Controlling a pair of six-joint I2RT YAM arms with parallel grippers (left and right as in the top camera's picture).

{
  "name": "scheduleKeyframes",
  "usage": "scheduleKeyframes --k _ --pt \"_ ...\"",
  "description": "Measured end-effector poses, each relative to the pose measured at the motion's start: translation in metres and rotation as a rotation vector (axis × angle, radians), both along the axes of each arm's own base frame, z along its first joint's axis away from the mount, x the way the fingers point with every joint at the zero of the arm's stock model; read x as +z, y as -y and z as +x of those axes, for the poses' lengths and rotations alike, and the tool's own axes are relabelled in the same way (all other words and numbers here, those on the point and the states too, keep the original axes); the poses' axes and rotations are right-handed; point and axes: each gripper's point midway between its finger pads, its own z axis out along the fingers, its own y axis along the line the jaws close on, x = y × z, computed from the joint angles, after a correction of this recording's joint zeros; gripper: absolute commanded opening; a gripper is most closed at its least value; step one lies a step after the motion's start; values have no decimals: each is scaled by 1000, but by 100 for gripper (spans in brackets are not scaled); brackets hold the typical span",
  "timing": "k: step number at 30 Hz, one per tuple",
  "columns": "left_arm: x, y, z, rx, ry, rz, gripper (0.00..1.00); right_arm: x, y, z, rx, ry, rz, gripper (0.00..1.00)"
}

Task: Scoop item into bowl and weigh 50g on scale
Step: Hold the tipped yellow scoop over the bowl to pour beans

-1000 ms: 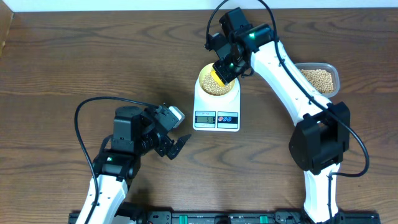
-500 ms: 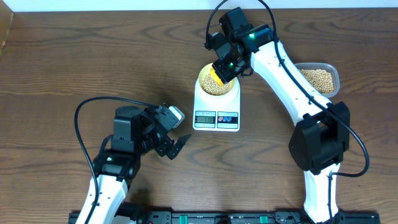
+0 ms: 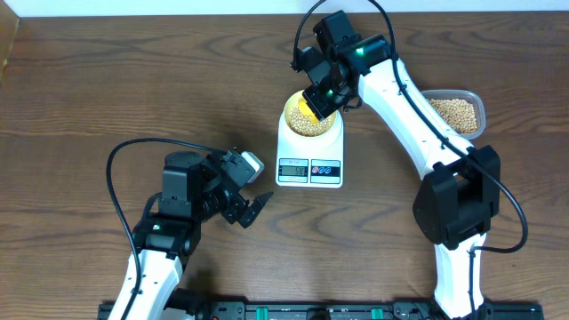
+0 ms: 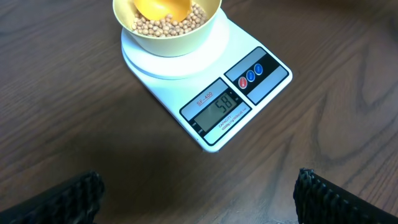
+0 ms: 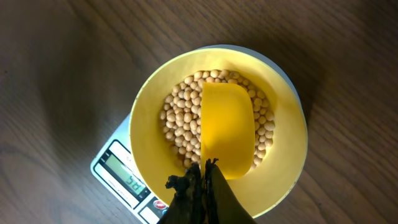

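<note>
The pale yellow-green bowl (image 3: pixel 311 117) stands on the white scale (image 3: pixel 309 160), holding tan beans (image 5: pixel 177 121). The bowl (image 5: pixel 155 137) and scale (image 5: pixel 118 171) also show in the right wrist view, and the bowl (image 4: pixel 168 37) and scale (image 4: pixel 211 99) in the left wrist view, where the display reads about 58. My right gripper (image 5: pixel 206 171) is shut on the yellow scoop (image 5: pixel 227 127), which lies empty over the beans inside the bowl. My left gripper (image 3: pixel 253 209) is open and empty, well above the table in front-left of the scale.
A clear plastic tub (image 3: pixel 455 113) of more beans stands at the right, behind my right arm. The table's far edge runs along the top of the overhead view.
The scoop in my right gripper has shifted slightly within the bowl. The left arm has not moved.
</note>
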Motion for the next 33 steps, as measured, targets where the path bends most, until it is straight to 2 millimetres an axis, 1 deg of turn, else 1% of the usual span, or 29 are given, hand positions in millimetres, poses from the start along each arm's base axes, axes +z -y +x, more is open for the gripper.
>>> scheduleKeyframes --k 9,14,19,23,25,28,33 --pt "0 0 0 0 0 0 99 1 -12 -8 28 -22 35 1" --pt "0 0 0 0 0 0 99 2 -14 -10 34 -33 51 1" --pt "0 0 0 0 0 0 99 3 -10 -8 9 -47 71 1" --pt "0 0 0 0 0 0 99 5 5 0 -34 -56 85 1" --pt "0 0 0 0 0 0 99 11 12 4 -50 -49 101 1" --pt "0 0 0 0 0 0 99 28 17 6 -63 -30 136 1" --pt "0 0 0 0 0 0 99 52 15 2 -48 -6 194 1"
